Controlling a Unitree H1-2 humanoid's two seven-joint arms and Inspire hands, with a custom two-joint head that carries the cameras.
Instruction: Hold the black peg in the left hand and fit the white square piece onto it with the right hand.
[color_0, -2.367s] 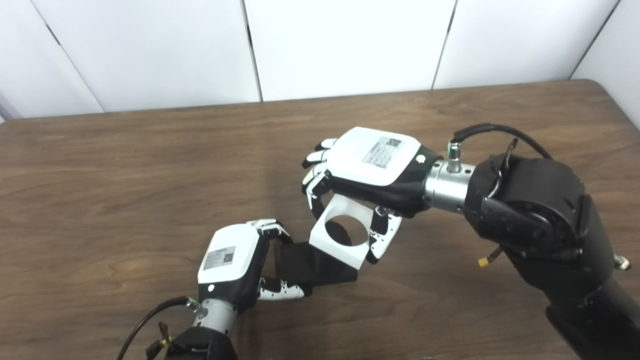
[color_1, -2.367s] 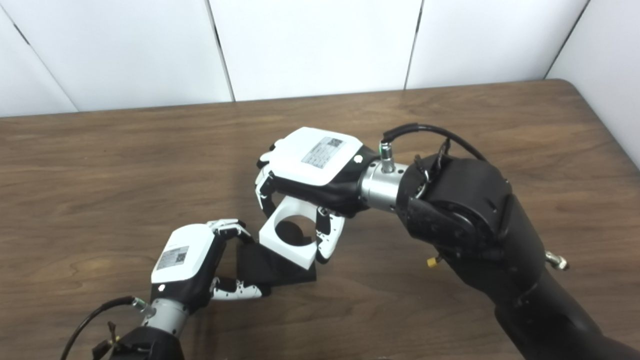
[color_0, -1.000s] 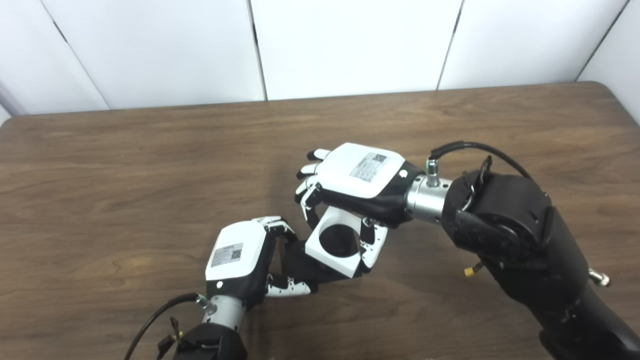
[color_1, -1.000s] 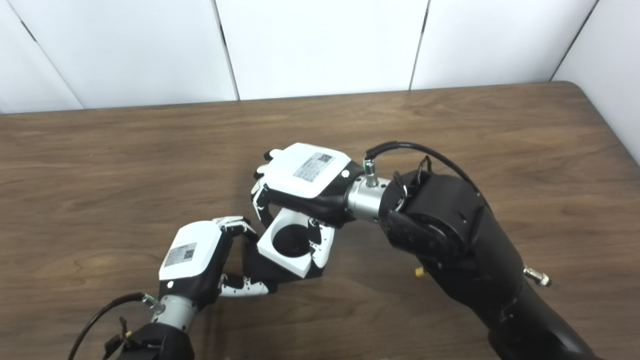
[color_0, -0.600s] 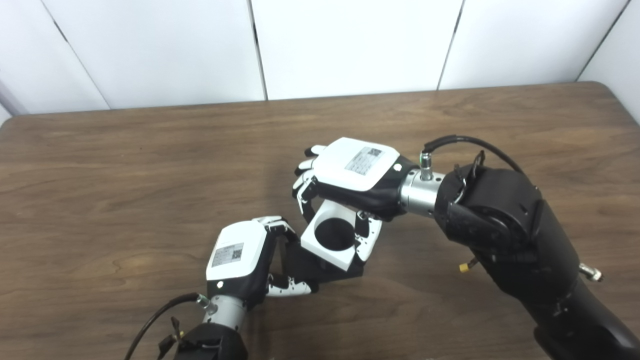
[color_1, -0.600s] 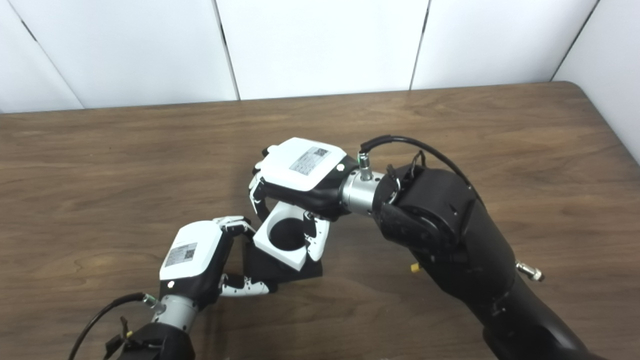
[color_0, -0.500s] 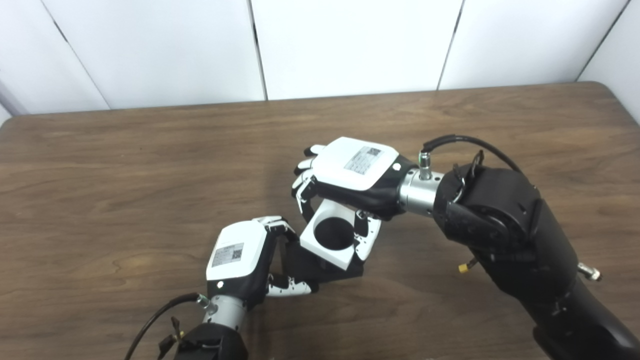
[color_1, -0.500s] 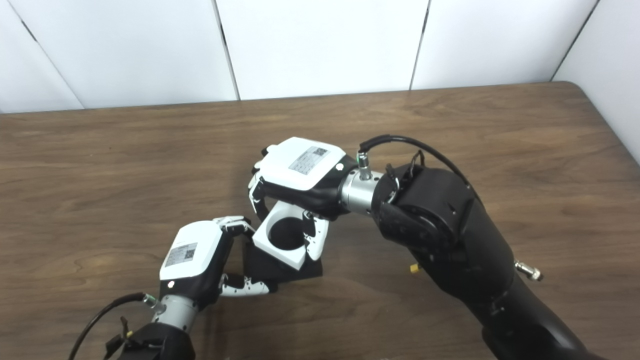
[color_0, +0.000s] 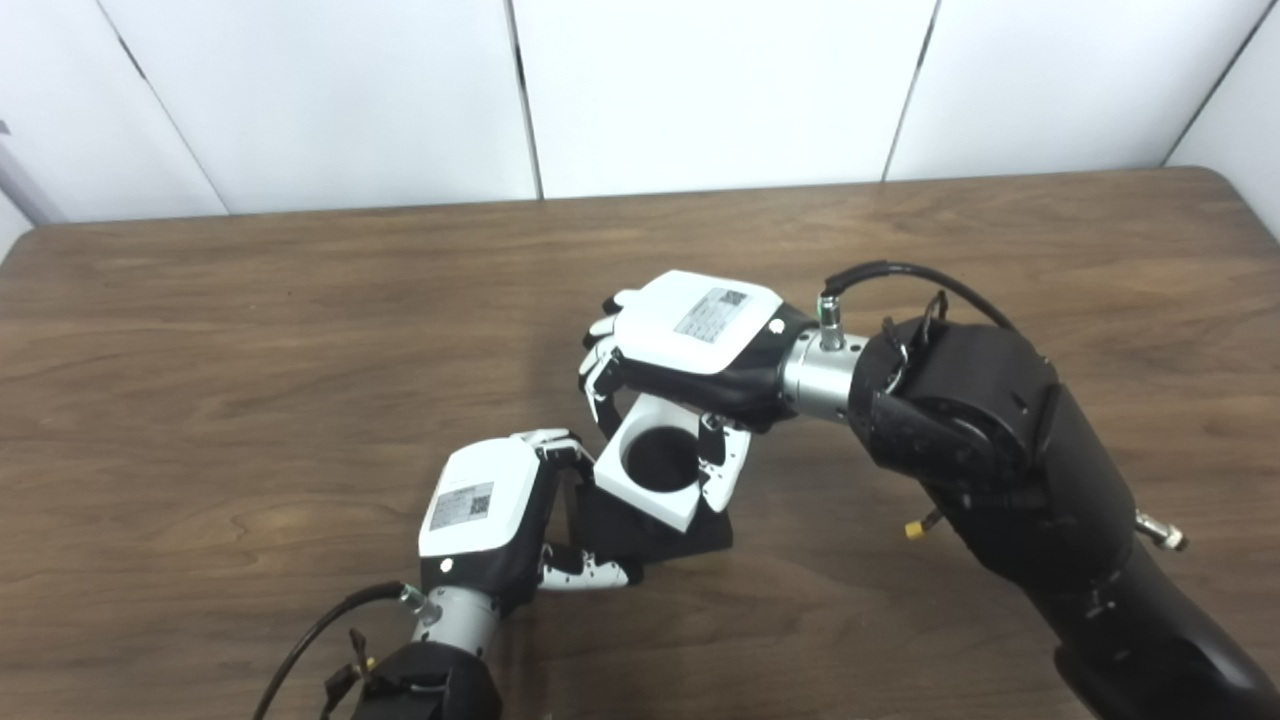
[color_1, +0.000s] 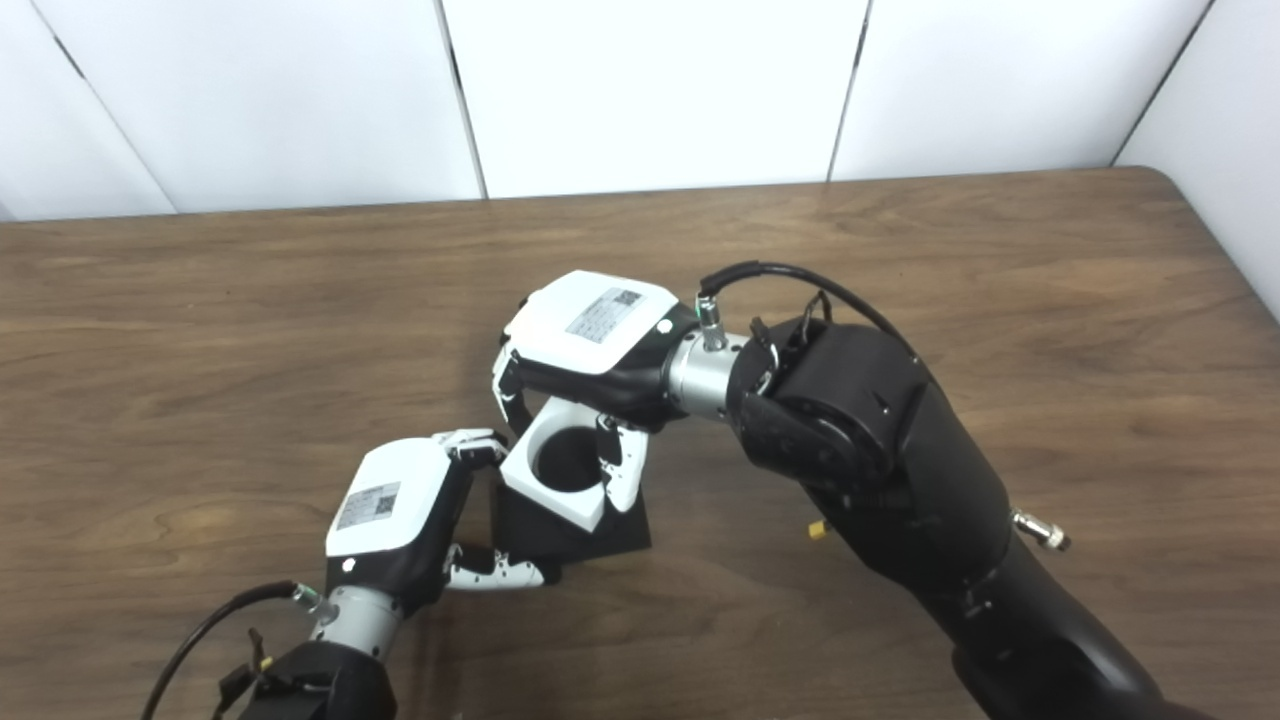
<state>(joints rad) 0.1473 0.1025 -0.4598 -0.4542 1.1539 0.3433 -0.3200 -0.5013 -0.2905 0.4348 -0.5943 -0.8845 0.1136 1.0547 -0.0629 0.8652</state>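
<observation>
Wooden bench (color_0: 200, 330), center frame: left hand (color_0: 490, 525) grips the black peg (color_0: 640, 530) while right hand (color_0: 690, 345) clasps the white square piece (color_0: 650, 475) over it.

Left hand (color_0: 480, 515) is curled part open at 7 o'clock; right hand (color_0: 690, 345) hangs palm-down, fingers clamped, at 1 o'clock.

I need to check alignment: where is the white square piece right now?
In the left eye view, the white square piece is near the table's middle, gripped by the right hand, directly over the black peg that the left hand holds.
</observation>
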